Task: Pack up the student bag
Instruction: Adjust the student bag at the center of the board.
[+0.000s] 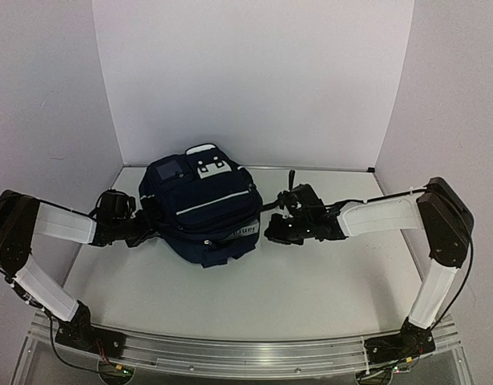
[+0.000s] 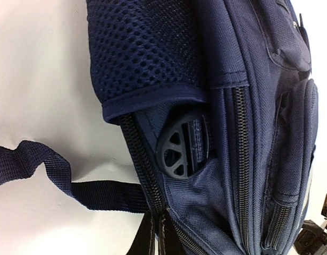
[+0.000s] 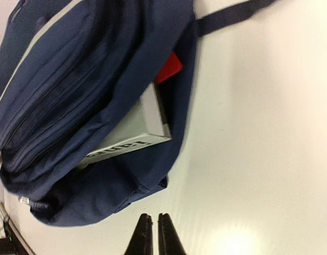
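The student bag [image 1: 200,204], dark navy with white stripes and white buckles, lies in the middle of the table. Its opening faces the front, and a grey-white book [image 3: 126,135] with black lettering and a red item [image 3: 168,68] show inside it. My left gripper [image 1: 146,228] is at the bag's left side; in the left wrist view [image 2: 154,236] its fingers are shut on the bag's [image 2: 259,133] zipper seam. My right gripper [image 1: 272,233] is just right of the bag; in the right wrist view [image 3: 153,234] it is shut and empty over bare table, a little short of the bag [image 3: 73,79].
A navy strap [image 2: 46,170] trails off the bag onto the table at its left. A mesh side pocket [image 2: 142,48] and a grey plastic buckle [image 2: 182,146] sit above my left fingers. White walls close the back and sides. A metal rail [image 1: 246,353] runs along the front edge.
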Available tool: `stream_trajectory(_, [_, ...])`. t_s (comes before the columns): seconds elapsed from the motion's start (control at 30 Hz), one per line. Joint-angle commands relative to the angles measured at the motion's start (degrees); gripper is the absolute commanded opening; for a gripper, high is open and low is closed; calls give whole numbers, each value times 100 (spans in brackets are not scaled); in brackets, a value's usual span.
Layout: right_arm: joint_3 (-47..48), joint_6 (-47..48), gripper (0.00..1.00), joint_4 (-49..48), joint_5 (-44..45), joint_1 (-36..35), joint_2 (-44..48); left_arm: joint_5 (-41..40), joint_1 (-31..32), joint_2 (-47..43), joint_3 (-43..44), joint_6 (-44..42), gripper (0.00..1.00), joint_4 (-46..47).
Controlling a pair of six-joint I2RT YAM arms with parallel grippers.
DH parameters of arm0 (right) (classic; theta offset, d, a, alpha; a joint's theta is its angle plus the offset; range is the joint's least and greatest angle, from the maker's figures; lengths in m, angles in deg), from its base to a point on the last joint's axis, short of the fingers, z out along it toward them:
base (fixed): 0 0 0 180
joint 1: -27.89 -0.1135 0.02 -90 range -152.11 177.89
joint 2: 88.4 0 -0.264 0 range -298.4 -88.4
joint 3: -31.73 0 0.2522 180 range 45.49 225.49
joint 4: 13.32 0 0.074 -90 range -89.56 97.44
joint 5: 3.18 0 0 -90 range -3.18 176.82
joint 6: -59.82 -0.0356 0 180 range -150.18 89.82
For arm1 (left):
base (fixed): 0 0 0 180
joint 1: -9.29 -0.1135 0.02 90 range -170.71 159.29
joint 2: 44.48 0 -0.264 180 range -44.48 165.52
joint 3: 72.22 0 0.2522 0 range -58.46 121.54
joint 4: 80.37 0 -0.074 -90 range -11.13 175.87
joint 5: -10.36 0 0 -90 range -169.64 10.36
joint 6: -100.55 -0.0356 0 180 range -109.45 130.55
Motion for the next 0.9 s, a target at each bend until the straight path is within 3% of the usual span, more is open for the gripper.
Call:
stream_trajectory(0.0, [180,928,24,-869,-1159,-221,20,710,-999,54,153,-687,0,308])
stream_trajectory(0.07, [218,987,36,-847,-959,-269,-4,1325,-1338,293,363,-829,2,453])
stream_trajectory(0.23, [279,288,49,-620,-268,-9,-92,1832,-1407,290,875,-1254,46,252])
stream_trajectory(0.33, [146,-40,51,-896,-419,260,-170,1498,-1206,-270,855,-1780,62,-102])
stream_trajectory(0.5, [206,-212,51,-1313,-937,503,-559,-191,44,-1364,1056,-3011,69,-1161])
stream_trajectory(0.63, [265,-434,51,-1491,-1094,712,-899,-799,1049,-1937,1133,-3632,77,-1419])
stream_trajectory(0.77, [124,-608,53,-1719,-1161,879,-929,-1399,2220,-1633,1611,-4202,78,-1880])
stream_trajectory(0.87, [-42,-631,54,-1808,-1159,928,-832,-1959,3073,-922,2219,-4511,78,-2272])
